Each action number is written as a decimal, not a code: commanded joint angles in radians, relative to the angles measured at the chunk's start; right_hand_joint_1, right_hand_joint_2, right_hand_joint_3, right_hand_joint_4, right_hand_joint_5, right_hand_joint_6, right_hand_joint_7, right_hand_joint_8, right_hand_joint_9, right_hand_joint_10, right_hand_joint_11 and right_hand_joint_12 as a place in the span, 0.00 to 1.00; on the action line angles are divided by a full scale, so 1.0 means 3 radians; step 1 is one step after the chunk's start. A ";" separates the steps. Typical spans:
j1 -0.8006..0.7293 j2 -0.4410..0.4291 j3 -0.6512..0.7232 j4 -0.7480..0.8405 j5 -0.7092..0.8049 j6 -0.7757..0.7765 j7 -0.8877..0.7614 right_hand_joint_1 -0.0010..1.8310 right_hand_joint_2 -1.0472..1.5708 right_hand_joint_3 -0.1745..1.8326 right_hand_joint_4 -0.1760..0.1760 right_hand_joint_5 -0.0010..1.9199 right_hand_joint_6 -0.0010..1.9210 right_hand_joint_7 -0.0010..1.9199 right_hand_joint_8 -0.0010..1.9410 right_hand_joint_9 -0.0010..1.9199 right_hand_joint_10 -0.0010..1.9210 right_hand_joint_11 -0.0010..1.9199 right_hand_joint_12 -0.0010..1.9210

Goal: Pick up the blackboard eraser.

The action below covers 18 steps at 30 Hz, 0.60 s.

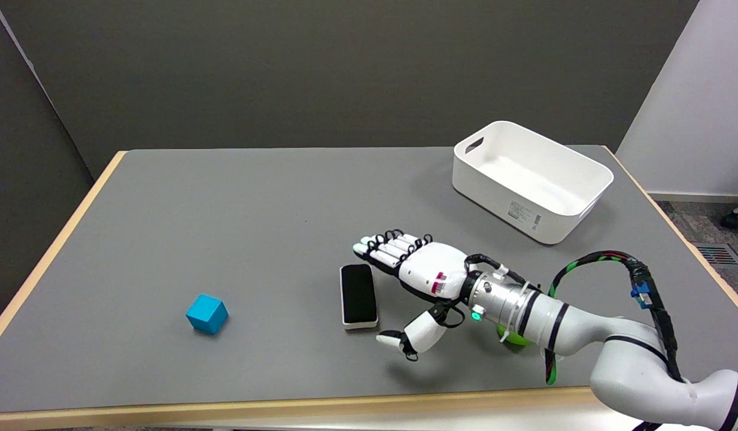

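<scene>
Probably light and rigid, the blackboard eraser [358,296] suits a pinch across its long sides; the right hand [418,276] hovers beside it, spread, holding nothing.

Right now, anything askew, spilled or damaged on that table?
Nothing spilled or damaged. The white bin sits at an angle to the table edges, upright and empty. A green object is mostly hidden under the right arm's wrist, unidentifiable. The eraser lies flat beside the right hand; blue cube fine.
</scene>
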 commanded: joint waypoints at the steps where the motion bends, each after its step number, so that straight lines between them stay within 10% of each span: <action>1: 0.0064 -0.0534 0.0147 0.0013 -0.0103 -0.0787 -0.0079 0.25 0.58 0.52 0.35 0.00 0.00 0.00 0.02 0.00 0.10 0.00 0.38; 18: 0.0266 -0.1110 0.0216 -0.0029 -0.0593 -0.1070 -0.0051 0.25 0.58 0.53 0.35 0.00 0.04 0.00 0.09 0.00 0.16 0.00 0.43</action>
